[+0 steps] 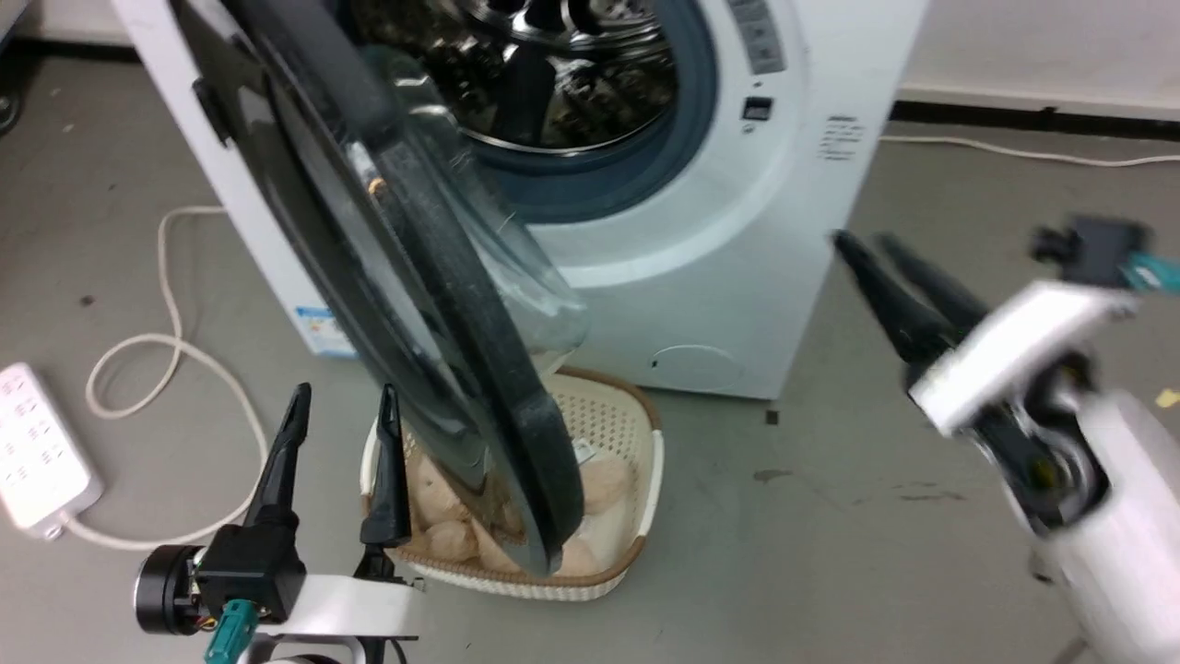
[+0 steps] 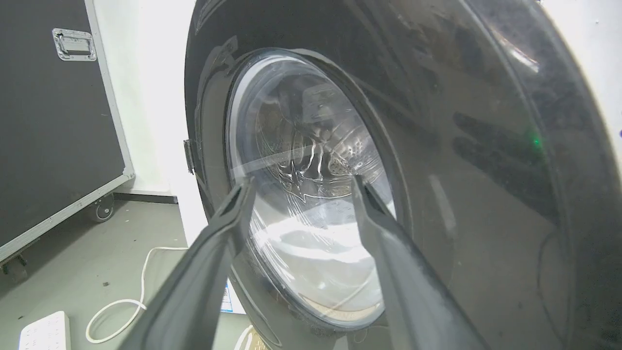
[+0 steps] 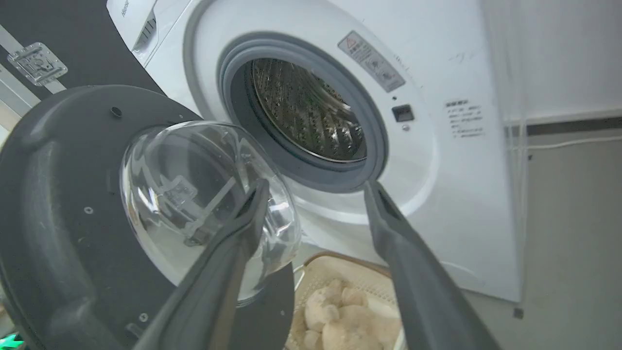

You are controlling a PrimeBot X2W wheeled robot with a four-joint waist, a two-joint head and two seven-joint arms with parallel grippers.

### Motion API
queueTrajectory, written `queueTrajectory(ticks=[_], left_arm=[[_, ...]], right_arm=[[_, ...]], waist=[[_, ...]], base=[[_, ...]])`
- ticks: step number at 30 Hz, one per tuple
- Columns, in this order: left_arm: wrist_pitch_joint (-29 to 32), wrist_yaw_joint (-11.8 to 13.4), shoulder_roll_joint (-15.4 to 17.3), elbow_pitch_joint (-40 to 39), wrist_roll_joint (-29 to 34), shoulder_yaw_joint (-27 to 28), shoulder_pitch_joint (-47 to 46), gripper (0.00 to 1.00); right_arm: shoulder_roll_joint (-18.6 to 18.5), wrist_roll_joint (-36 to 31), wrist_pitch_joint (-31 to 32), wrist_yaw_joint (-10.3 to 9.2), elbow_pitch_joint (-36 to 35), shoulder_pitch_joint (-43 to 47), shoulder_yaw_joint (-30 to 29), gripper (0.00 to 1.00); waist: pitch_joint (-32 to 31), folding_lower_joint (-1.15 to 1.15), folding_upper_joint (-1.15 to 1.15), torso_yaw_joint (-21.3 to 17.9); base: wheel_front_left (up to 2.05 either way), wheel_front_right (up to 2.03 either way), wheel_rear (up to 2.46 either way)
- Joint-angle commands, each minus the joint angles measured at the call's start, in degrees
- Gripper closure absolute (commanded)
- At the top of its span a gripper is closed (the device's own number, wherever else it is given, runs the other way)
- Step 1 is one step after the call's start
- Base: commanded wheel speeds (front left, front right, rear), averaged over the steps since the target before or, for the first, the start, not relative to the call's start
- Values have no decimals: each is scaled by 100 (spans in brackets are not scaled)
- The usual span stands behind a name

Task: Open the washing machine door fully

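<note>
The washing machine door (image 1: pixel 433 304), black-rimmed with a bulging glass bowl, stands swung out from the white machine (image 1: pixel 737 231), its edge towards me. My left gripper (image 1: pixel 343 397) is open at the lower left, fingers pointing up beside the door's outer face. In the left wrist view the door (image 2: pixel 437 170) looms close behind that gripper (image 2: pixel 302 182), which holds nothing. My right gripper (image 1: pixel 862 242) hangs blurred to the right of the machine, apart from the door. From the right wrist, the door's inner side (image 3: pixel 63 218) lies left of that open gripper (image 3: pixel 317 184).
A cream basket (image 1: pixel 636 433) with pale laundry sits on the floor under the door's lower edge. A white power strip (image 1: pixel 37 452) and its cable (image 1: pixel 166 341) lie at the left. A black wheeled case (image 2: pixel 48 121) stands left of the machine.
</note>
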Motion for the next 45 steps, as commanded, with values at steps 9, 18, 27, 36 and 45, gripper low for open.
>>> queueTrajectory(ticks=[9, 18, 27, 36, 45], left_arm=[[-32, -167, 5, 77, -49, 197, 408, 0], [-32, -283, 5, 119, 12, 193, 450, 0], [-32, -295, 5, 238, -7, 219, 458, 0], [-32, -379, 5, 344, -9, 232, 468, 100], [-32, -166, 5, -381, -140, 521, 228, 100]], right_arm=[[-8, -4153, -2331, 31, -866, 2134, -1296, 0], [1526, -6317, -2362, 31, -2264, 3680, -2592, 0], [1622, -6157, -2363, 31, -2336, 3884, -2558, 0], [1623, -6016, -2363, 31, -2334, 3850, -2544, 0], [1624, -5948, -2364, 31, -2379, 3845, -2492, 0]], waist=[[-354, 0, 0, -544], [-271, 0, 0, -586], [-281, 0, 0, -566], [-278, 0, 0, -567], [-263, 0, 0, -600]], base=[[0, 0, 0], [0, 0, 0], [0, 0, 0], [0, 0, 0], [0, 0, 0]])
